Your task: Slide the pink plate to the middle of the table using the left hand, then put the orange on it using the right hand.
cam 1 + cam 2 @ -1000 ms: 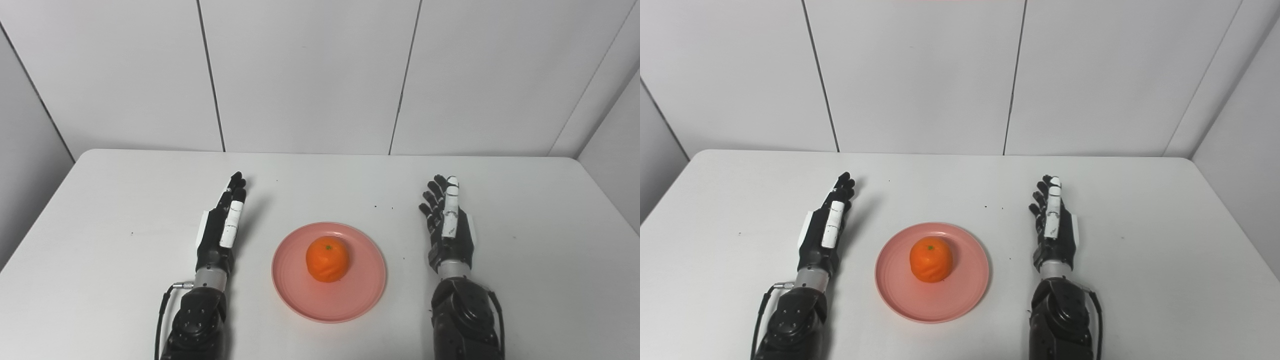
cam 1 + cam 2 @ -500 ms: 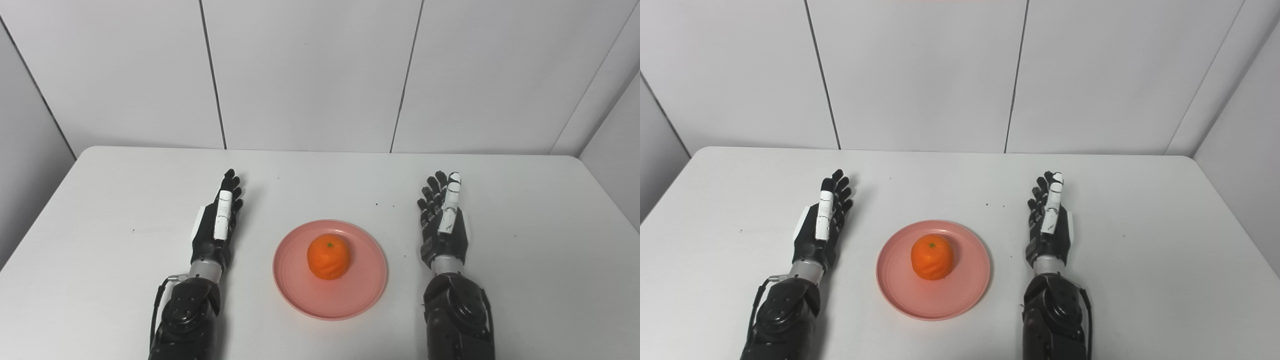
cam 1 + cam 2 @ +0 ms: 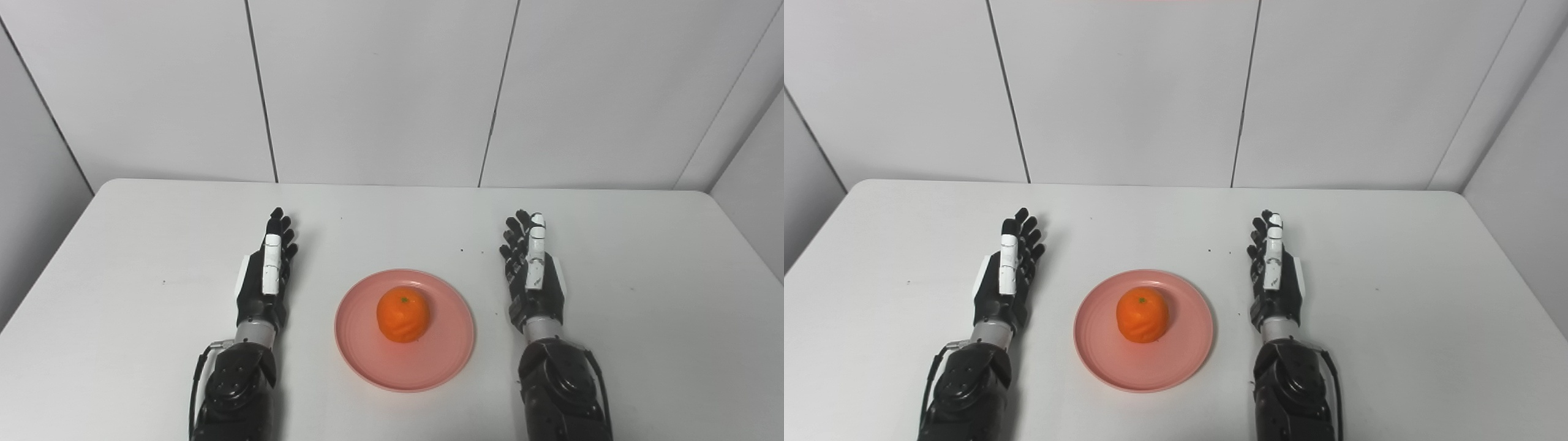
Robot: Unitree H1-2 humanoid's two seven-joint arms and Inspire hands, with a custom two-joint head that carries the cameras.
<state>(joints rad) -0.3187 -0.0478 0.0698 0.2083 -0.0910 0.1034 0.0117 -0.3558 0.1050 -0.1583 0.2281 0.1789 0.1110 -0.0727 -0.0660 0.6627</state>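
Left hand (image 3: 264,278) and right hand (image 3: 531,275): fingers spread, empty, flanking plate (image 3: 429,367), both clear of it. Orange (image 3: 402,314) rests on pink plate, mid-tabletop (image 3: 392,220). Both steps appear done; nothing left.
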